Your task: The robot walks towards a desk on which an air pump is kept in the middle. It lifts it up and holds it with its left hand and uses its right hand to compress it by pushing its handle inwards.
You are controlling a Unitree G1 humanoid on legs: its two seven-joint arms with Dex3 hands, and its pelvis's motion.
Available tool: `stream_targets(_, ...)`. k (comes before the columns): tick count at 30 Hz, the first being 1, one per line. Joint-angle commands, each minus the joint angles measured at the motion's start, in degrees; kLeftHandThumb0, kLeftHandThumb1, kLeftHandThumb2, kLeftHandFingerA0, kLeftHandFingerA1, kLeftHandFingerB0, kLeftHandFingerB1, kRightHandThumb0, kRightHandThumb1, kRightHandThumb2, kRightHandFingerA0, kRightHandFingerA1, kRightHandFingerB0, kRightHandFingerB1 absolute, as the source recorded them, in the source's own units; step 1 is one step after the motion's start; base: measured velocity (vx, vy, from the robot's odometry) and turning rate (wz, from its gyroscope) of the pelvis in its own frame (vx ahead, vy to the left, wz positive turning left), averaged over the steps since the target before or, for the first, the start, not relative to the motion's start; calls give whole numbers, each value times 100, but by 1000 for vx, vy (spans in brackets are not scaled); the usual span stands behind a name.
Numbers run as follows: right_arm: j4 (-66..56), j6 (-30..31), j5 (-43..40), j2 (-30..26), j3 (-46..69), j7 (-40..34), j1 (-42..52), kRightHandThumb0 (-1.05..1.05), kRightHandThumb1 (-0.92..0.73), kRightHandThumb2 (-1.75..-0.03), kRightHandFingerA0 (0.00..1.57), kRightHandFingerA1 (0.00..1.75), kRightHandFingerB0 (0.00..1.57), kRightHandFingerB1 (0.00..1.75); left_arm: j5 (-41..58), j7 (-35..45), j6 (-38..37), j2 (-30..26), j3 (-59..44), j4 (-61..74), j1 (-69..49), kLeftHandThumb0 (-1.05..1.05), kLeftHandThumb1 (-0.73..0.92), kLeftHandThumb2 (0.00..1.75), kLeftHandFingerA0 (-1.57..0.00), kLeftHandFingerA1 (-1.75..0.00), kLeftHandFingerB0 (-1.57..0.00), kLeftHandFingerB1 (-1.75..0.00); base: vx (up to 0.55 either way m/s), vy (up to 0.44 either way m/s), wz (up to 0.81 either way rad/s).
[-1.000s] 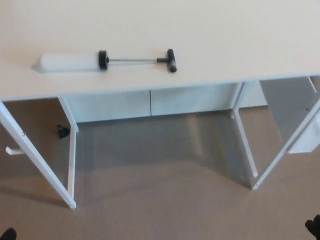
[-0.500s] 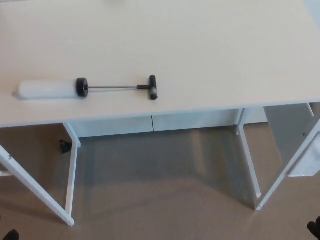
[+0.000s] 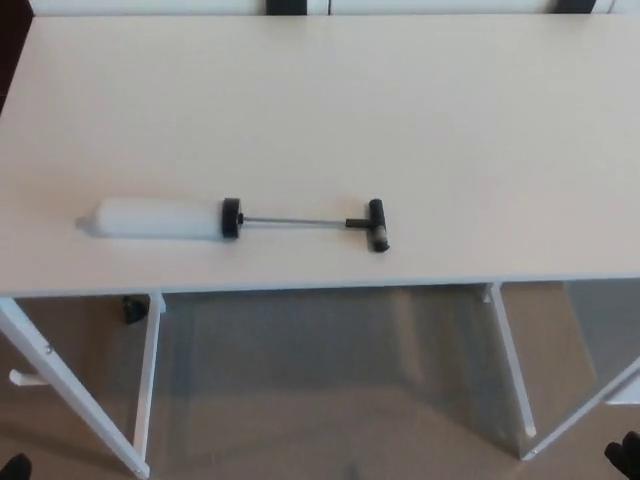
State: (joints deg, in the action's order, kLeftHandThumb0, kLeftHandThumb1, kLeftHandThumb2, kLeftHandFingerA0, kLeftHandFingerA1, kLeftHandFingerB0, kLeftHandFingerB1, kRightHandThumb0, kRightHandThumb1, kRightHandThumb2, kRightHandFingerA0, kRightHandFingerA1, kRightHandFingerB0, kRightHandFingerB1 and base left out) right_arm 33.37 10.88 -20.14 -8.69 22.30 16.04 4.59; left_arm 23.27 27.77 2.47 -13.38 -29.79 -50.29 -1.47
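Beige carpet below, pale worktop (image 3: 420, 110) now filling most of the head view, far edge showing at the top. Whole picture shifted against a second ago: camera closer and higher over the worktop, not a move of the things. Air pump (image 3: 232, 218) lying flat near the near edge, left of centre, untouched; white barrel (image 3: 158, 218) to the left, thin rod fully drawn out, black T-handle (image 3: 376, 224) to the right. Approach judged nearly done, lift not yet begun. Only dark slivers at the bottom corners, probably left hand (image 3: 14, 467) and right hand (image 3: 626, 456), well apart from the pump; cannot tell how open, nothing seen held.
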Motion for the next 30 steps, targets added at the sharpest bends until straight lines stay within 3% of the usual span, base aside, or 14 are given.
stream_targets(1,-16,-95,61,-67,-17,-46,24,-18,-57,-57,48,47,21,31,16,-46,-60,-38,29,-44,22,-7,49,92,-1,-46,-5,-45,171,-7,10)
stream_targets(2,-20,-89,64,-64,-20,-56,25,-15,-41,-90,45,66,8,48,17,12,-70,-56,37,-71,34,-9,71,60,-8,-33,-12,-28,172,-13,15)
stream_targets(4,-28,-80,63,-60,-24,-73,26,-15,-41,-90,45,66,8,48,22,88,-84,-78,47,-104,46,-9,71,60,-8,-33,-12,-28,176,-21,18)
stream_targets(5,-29,-75,55,-58,-17,-87,22,-17,-57,-57,53,53,22,31,23,87,-76,-79,53,-102,54,-9,71,60,-8,-33,-13,-28,186,-47,11)
stream_targets(6,-30,-72,48,-58,-12,-96,19,-17,-57,-57,53,53,22,31,23,76,-68,-77,55,-98,60,-9,71,60,-8,-33,-13,-28,113,-164,31)
stream_targets(7,-11,-101,19,-66,-3,-32,18,-17,-58,-57,51,54,20,31,18,24,-76,-46,62,-23,36,-8,49,92,0,-46,-3,-44,29,-239,15)
stream_targets(15,1,-58,-21,-64,47,-75,-19,-17,-58,-57,52,52,22,31,114,61,125,61,106,406,-61,-8,49,92,-1,-46,-3,-44,3,-149,-9)
stream_targets(22,-92,-25,3,-10,67,-167,42,-21,-57,-59,56,52,22,32,132,14,292,103,180,783,-210,-8,50,93,-3,-47,-5,-45,-13,169,2)
stream_targets(27,23,-89,0,-26,81,-97,-3,-21,-57,-59,45,44,20,32,137,45,312,95,203,861,-248,-9,49,92,-1,-46,-3,-44,24,217,8)
stream_targets(28,54,-108,3,-32,81,-80,-14,-15,-40,-88,43,64,8,48,145,41,324,92,200,849,-231,-8,50,93,-1,-46,-3,-44,0,0,0)
stream_targets(30,78,-123,7,-36,81,-69,-23,-15,-40,-88,43,64,8,48,149,32,335,90,198,842,-218,-8,50,93,-1,-46,-3,-44,0,0,0)
